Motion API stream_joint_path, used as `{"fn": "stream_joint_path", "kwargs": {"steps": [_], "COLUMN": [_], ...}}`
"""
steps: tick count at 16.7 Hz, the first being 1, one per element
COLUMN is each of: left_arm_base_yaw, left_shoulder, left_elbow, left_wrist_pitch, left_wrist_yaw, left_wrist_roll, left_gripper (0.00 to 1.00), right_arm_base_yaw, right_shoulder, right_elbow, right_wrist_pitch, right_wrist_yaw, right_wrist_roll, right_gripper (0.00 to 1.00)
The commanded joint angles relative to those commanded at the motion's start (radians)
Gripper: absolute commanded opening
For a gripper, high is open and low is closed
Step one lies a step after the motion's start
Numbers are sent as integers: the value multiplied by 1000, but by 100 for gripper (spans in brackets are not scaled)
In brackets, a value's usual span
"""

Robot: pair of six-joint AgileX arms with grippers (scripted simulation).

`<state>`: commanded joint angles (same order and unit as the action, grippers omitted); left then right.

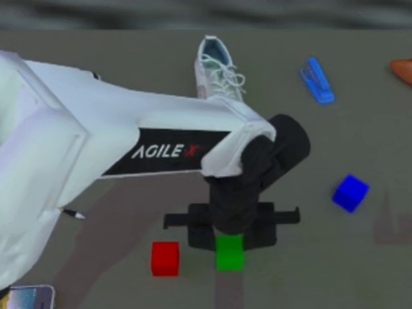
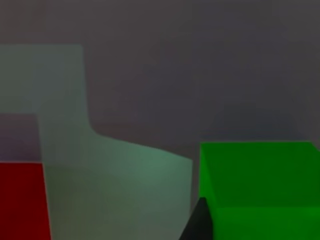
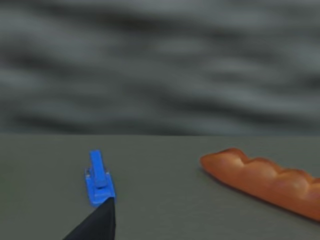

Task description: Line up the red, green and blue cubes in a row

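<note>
A: Where's the left claw (image 1: 230,248)?
B: Right over the green cube (image 1: 230,252), just beside the red cube (image 1: 165,258) at the table's (image 1: 322,270) near edge. Pinching or spread, I cannot tell.
A: And blue?
B: The blue cube (image 1: 350,192) lies farther back, to the right, well apart.

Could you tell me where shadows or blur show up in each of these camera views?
Top view: the left arm throws broad dark shadows on the table by the red cube and green cube. Left wrist view: a pale translucent patch lies between those two cubes. Right wrist view: the backdrop is smeared into grey streaks, while the stapler and bread stay clearer.
</note>
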<state>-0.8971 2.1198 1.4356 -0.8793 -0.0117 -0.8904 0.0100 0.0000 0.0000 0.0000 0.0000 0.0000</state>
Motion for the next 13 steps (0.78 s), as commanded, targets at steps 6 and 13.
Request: {"fn": "stream_joint_path", "kwargs": {"steps": [6, 13], "left_arm_base_yaw": [0, 0], "left_shoulder": [0, 0], "left_elbow": [0, 0], "left_wrist_pitch": [0, 0], "left_wrist_yaw": [0, 0], "left_wrist_roll": [0, 0], "left_gripper": [100, 100], "right_arm_base_yaw": [0, 0], "right_shoulder": [0, 0], "right_elbow": [0, 0], "right_wrist_pitch": [0, 0], "right_wrist_yaw": [0, 0], "right_wrist_roll": [0, 0], "right_gripper": [100, 100]}}
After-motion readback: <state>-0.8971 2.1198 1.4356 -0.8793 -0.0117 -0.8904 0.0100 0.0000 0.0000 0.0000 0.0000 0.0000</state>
